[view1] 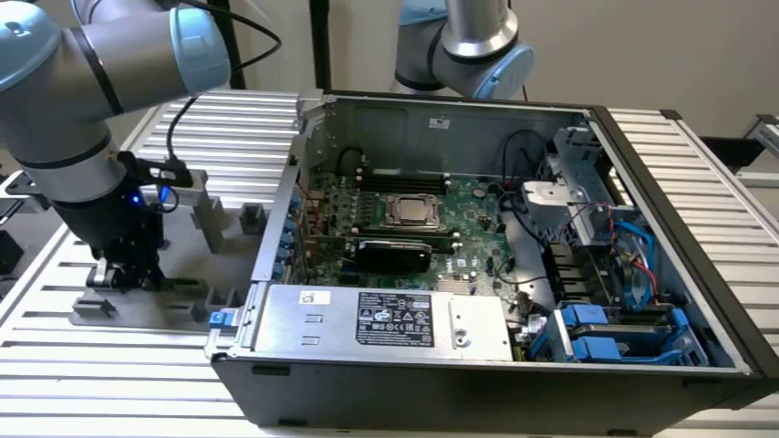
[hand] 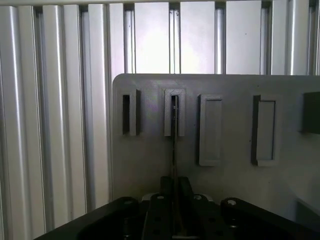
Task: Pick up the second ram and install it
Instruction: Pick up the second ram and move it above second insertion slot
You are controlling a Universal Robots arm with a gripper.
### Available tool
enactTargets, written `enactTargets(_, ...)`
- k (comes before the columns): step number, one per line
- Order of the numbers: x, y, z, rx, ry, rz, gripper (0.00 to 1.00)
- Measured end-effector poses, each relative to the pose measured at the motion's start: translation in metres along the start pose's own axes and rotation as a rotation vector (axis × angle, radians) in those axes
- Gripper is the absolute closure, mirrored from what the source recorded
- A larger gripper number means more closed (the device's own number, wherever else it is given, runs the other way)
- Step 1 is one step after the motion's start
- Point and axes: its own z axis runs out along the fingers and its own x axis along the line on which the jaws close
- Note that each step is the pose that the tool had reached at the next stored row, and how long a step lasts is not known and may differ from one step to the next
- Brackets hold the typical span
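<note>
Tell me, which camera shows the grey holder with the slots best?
The wrist view. It looks straight onto the grey holder, so its row of slots shows plainly, with a thin ram stick edge-on at one. The exterior view shows the holder at a slant, partly behind the end effector.

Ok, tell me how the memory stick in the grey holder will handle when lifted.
The memory stick looks thin edge-on, so probably light and stiff, yet apt to crack if twisted. Standing in a narrow slot of the grey holder, it may bind unless pulled straight out.
</note>
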Motion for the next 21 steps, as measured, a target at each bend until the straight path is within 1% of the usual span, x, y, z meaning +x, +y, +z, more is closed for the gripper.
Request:
enactTargets(15,-0.0001,0.0000,-0.0003,0.0003,0.0002,-0.001,1.00)
enactTargets(18,0.0000,0.0001,-0.0022,-0.0001,0.0001,-0.001,1.00)
enactTargets(21,0.0000,0.0000,-0.0066,0.0000,-0.0002,-0.001,1.00)
